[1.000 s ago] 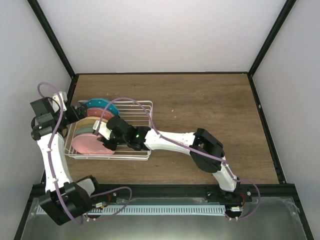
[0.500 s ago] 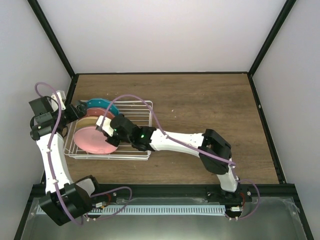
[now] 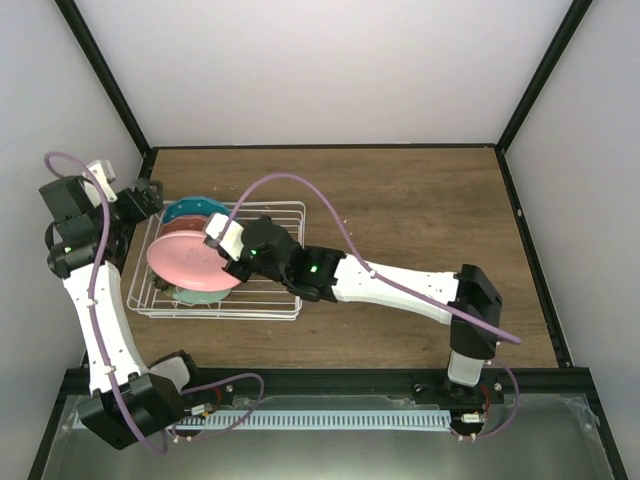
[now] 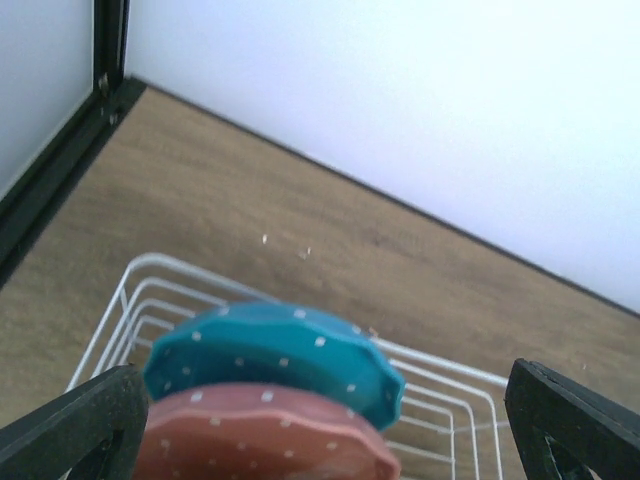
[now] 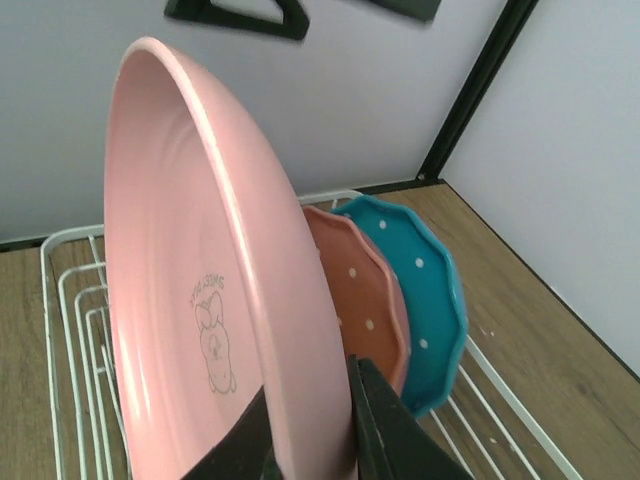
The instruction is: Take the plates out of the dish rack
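The white wire dish rack (image 3: 275,222) stands at the table's left. My right gripper (image 3: 233,264) is shut on the rim of the plain pink plate (image 3: 188,263) and holds it tilted above the rack; in the right wrist view (image 5: 312,440) the plate (image 5: 190,300) sits between the two fingers. Behind it stand the dotted salmon-red plate (image 3: 196,226) (image 5: 367,300) and the dotted teal-blue plate (image 3: 200,207) (image 5: 432,290). A mint green plate edge (image 3: 200,296) shows below the pink one. The orange-yellow plate is hidden. My left gripper (image 3: 140,203) is open beside the rack's far left corner, looking over the teal plate (image 4: 275,355).
Black frame posts and pale walls close in the table at left, far and right. The rack's left edge (image 3: 140,270) lies near the left wall. The rack's right half (image 4: 440,400) holds no plates. Bare wooden tabletop (image 3: 420,210) stretches to the right of the rack.
My right gripper has lifted the pink plate up out of its slot, uncovering the mint green plate. My left arm has drawn back up and to the left, away from the plates.
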Available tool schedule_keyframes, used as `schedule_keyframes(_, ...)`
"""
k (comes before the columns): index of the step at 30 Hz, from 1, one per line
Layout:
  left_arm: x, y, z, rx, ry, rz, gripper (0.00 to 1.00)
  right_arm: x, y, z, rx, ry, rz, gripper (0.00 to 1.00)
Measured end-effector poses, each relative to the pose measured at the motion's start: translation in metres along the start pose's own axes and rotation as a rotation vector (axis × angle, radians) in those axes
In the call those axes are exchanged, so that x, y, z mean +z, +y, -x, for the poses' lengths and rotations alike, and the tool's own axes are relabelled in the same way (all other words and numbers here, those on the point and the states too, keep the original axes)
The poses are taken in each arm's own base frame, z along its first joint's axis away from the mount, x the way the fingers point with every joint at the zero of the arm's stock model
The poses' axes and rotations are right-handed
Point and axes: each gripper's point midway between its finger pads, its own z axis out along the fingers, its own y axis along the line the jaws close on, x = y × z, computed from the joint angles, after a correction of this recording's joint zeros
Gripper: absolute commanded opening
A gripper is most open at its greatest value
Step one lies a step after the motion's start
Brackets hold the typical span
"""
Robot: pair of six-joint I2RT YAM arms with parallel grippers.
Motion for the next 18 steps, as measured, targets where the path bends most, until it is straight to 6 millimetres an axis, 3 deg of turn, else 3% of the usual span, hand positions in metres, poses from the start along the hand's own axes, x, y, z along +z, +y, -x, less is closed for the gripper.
schedule_keyframes(6,-0.012,-0.018,0.046,-0.001,-0.114,-0.033,1.00,-0.019,-0.013,-0.013,-0.011,0.053,-0.048,0.01)
schedule_keyframes(10,-0.010,-0.022,0.058,-0.018,-0.139,-0.058,1.00,-0.037,-0.044,-0.019,0.040,0.089,-0.100,0.01)
schedule_keyframes(11,-0.009,-0.022,0.059,-0.024,-0.138,-0.061,1.00,-0.044,-0.060,-0.018,0.069,0.087,-0.124,0.01)
schedule_keyframes(14,-0.004,-0.021,0.058,-0.036,-0.125,-0.070,1.00,-0.076,-0.140,-0.009,0.176,0.049,-0.267,0.01)
schedule_keyframes(15,-0.003,-0.021,0.057,-0.038,-0.122,-0.072,1.00,-0.094,-0.182,-0.008,0.226,0.030,-0.347,0.01)
schedule_keyframes(16,-0.003,-0.021,0.057,-0.038,-0.120,-0.074,1.00,-0.108,-0.209,-0.008,0.258,0.019,-0.406,0.01)
schedule_keyframes(18,-0.002,-0.022,0.056,-0.038,-0.117,-0.080,1.00,-0.149,-0.281,-0.013,0.343,-0.013,-0.563,0.01)
